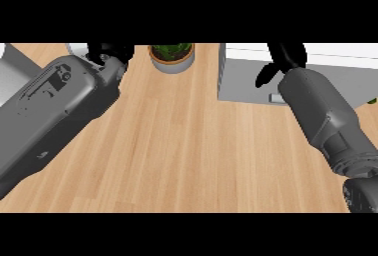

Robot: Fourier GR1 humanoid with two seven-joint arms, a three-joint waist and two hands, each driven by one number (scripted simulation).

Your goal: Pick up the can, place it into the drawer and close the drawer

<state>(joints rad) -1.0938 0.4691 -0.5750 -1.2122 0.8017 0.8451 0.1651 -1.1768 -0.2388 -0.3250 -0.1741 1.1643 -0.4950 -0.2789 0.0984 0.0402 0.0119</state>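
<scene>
The drawer unit (247, 75) shows as a grey front with a white top at the upper right of the wooden counter. My right hand (286, 54) hangs in front of it, fingers stretched towards the top edge and thumb spread down to the left, holding nothing. A small pale grey object (277, 98) peeks out beside my right forearm at the drawer's front; I cannot tell whether it is the can. My left hand (111, 52) sits at the top left, cut off by the view's edge and partly hidden behind its forearm.
A potted green plant (172, 54) in a pale pot stands at the top centre between my hands. A grey and white surface (11, 70) lies at the far left. A bit of green (373, 101) shows at the right edge. Bare wood (184, 150) fills the middle.
</scene>
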